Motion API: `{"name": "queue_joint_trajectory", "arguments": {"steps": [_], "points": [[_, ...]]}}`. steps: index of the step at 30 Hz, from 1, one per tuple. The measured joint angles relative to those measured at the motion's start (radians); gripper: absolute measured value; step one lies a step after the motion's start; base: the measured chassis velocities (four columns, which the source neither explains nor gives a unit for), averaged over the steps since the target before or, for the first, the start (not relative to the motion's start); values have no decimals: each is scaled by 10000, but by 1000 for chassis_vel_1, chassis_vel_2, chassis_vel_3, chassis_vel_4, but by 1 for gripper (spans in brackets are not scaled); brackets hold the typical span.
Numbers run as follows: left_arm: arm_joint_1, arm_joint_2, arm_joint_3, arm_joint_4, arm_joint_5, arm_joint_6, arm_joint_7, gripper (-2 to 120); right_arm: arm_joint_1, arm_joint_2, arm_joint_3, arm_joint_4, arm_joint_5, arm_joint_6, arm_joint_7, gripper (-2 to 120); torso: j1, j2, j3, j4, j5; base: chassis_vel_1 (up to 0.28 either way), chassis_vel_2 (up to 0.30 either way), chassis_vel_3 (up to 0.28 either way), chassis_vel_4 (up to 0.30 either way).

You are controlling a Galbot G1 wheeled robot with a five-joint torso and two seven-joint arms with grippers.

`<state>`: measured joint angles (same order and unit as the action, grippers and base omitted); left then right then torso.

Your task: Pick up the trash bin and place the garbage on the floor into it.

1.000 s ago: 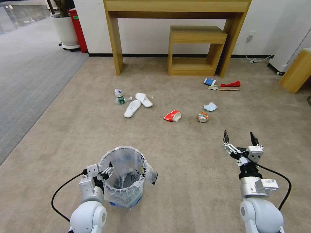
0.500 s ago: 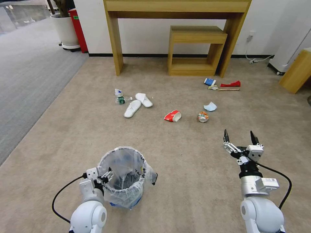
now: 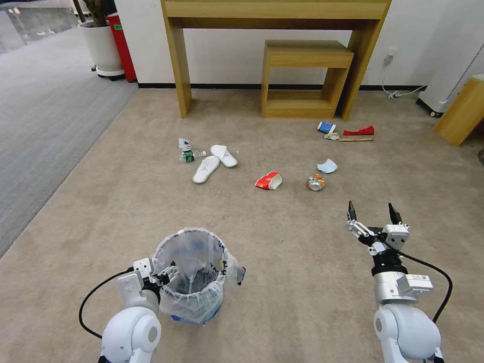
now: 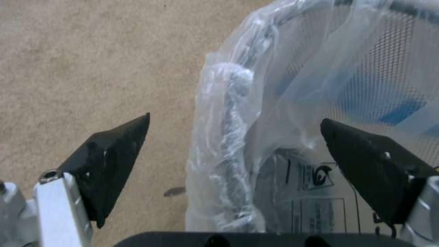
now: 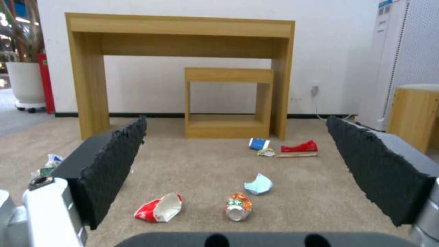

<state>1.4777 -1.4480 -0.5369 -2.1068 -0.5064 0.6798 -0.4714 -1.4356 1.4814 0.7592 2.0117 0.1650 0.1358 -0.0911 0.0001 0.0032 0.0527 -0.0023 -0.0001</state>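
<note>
White arms, black-tipped grippers

Both arms end in rounded glossy white shells with silver metal wrists and a looping black cable each. The left gripper (image 3: pixel 162 273) and right gripper (image 3: pixel 371 214) carry pointed black fingers (image 5: pixel 109 164) with a rough textured face, mounted on silvery brackets with a round screw.

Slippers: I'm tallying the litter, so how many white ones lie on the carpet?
2: one white fabric slipper and another, side by side, right of the clear green-labelled bottle.

Black print on the trash bin (image 3: pixel 194 282) liner, none of it legible
</note>
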Motion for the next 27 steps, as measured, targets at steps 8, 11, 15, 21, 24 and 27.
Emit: {"name": "queue_joint_trajectory", "arguments": {"steps": [8, 11, 15, 21, 24, 27], "points": [[-57, 97, -139, -19, -439, 248, -285, 99, 23, -31, 4, -53, 15, 22, -6, 100, 0, 0, 0, 0, 0, 0, 0, 0, 0], [-52, 79, -139, -61, -460, 255, -315, 99, 28, -31, 3, -54, 16, 29, -12, 100, 0, 0, 0, 0, 0, 0, 0, 0, 0], [-24, 53, -119, -127, -441, 277, -339, 99, 27, -29, 5, -37, 15, 29, -30, 100, 0, 0, 0, 0, 0, 0, 0, 0, 0], [-19, 78, -114, -249, -468, 334, -392, 99, -17, 11, 24, 60, 1, 29, -48, 100, 0, 0, 0, 0, 0, 0, 0, 0, 0], [-31, 140, -135, -254, -612, 401, -468, 99, -57, 43, 37, 116, -19, 30, -56, 100, -1, 0, 0, 0, 1, 0, 0, 0, 0], [-26, 160, -152, -284, -755, 472, -524, 98, -83, 62, 48, 132, -35, 30, -64, 100, 0, 0, 0, 0, 0, 0, 0, 0, 0]]}}
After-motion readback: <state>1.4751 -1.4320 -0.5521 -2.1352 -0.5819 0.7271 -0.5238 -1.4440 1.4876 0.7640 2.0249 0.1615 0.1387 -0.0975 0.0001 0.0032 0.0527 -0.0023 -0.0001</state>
